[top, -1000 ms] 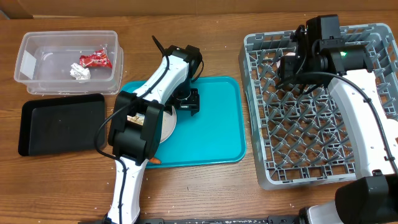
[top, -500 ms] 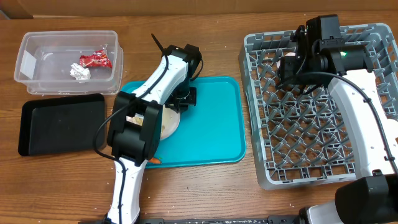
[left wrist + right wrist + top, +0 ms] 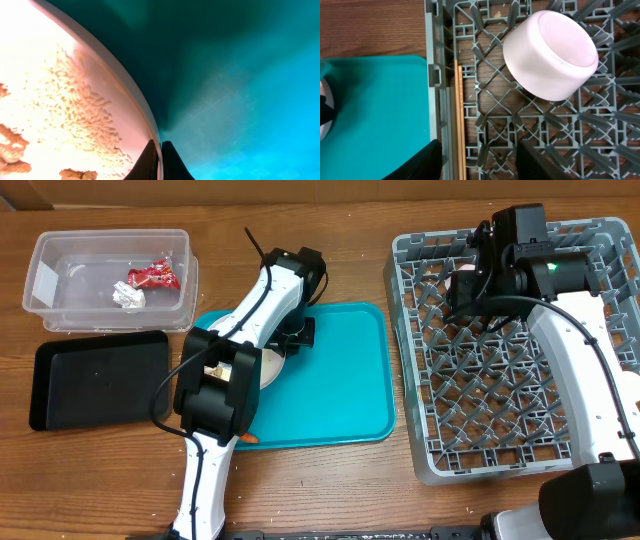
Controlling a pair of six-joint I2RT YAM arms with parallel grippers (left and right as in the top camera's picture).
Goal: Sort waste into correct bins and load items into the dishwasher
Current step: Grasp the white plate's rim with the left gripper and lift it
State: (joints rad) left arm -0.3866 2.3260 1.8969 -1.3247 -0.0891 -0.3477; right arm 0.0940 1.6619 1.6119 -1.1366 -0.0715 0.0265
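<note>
Plate first: the round white plate [image 3: 60,100] lies on the teal serving tray [image 3: 250,100], near the tray's left side, its face pale and glossy with a scatter of white rice-like crumbs [image 3: 80,105] and a few beige scraps [image 3: 12,147] towards its lower left. The left gripper [image 3: 160,157] has its two dark fingertips pressed together on the plate's thin rim. From overhead the left arm lies across the plate, so only a sliver of it shows, and a small orange bit [image 3: 248,438] peeks out at the tray's front edge. The wrist view cuts the plate off at the left and bottom. Over the grey rack [image 3: 435,75] the right gripper [image 3: 482,162] hangs with its fingers apart and nothing between them, above an upturned pink bowl [image 3: 550,55] and chopsticks [image 3: 460,125] lying along the rack's left wall.
</note>
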